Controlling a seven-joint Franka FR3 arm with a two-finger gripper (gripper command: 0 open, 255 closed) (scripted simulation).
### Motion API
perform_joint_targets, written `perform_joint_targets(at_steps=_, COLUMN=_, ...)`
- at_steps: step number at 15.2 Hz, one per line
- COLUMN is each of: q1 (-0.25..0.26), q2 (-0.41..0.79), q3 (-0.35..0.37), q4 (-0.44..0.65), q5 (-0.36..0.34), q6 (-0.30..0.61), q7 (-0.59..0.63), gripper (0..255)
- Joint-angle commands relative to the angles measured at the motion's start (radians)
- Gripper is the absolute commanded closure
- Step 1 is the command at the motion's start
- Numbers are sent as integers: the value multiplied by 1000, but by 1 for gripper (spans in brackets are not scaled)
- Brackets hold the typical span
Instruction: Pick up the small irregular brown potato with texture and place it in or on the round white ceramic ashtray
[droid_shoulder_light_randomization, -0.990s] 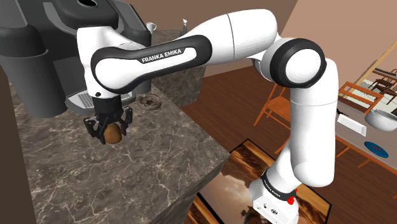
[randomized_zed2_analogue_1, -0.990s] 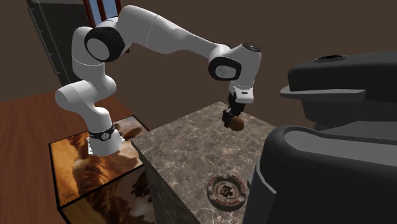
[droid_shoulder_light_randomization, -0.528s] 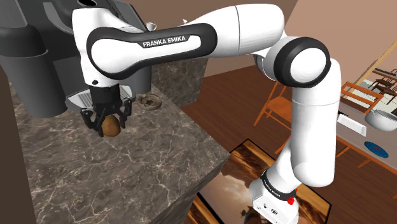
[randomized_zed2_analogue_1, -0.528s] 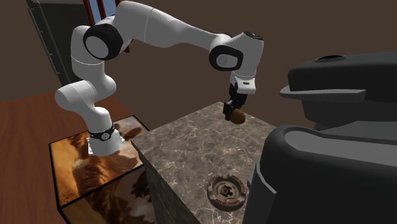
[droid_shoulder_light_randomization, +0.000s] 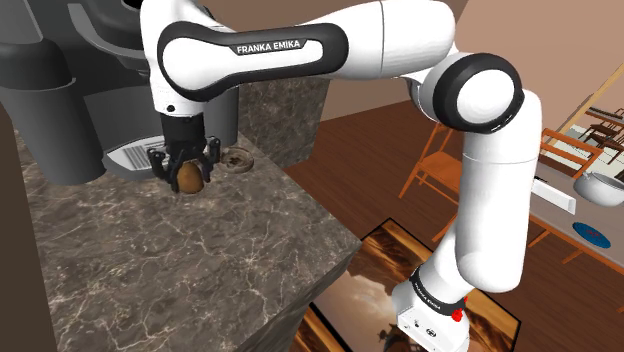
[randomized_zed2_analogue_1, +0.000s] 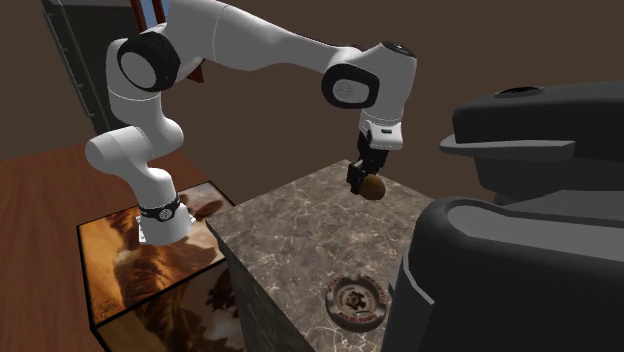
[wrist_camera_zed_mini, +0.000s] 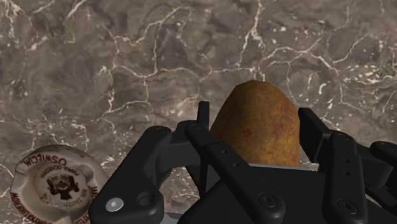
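- A big dark grey machine (droid_shoulder_light_randomization: 60, 100) crowds the back of the marbled surface (droid_shoulder_light_randomization: 150, 270), and the shoulder view's frame cuts off its top.
- The white arm (droid_shoulder_light_randomization: 330, 45) sweeps across, and the surface's front edge drops to wooden floor.
- The round ashtray (wrist_camera_zed_mini: 54, 184) with brown lettering is partly hidden by the end effector's body.
- The end effector (droid_shoulder_light_randomization: 188, 176) clamps the brown potato (wrist_camera_zed_mini: 257, 124) off the marble, near the ashtray and not over it, with bare marble all round.

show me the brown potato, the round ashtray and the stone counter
lumpy brown potato (wrist_camera_zed_mini: 257, 124), wrist view, middle of its skin
round pale printed ashtray (wrist_camera_zed_mini: 56, 184), wrist view, its printed centre
dark veined stone countertop (droid_shoulder_light_randomization: 200, 270), shoulder view, bare surface
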Motion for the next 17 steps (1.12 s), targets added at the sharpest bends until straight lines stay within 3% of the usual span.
perform_joint_targets(at_steps=1, q1=-26, q2=9, q3=-12, q4=19, q5=-3, q6=-14, q7=-40, gripper=255)
perform_joint_targets(at_steps=9, q1=-131, q2=45, q3=-60, q4=87, q5=-13, q6=-61, q7=-193, gripper=255)
perform_joint_targets(at_steps=17, q1=-211, q2=149, q3=-110, q4=264, q5=-41, q6=-146, q7=-335, gripper=255)
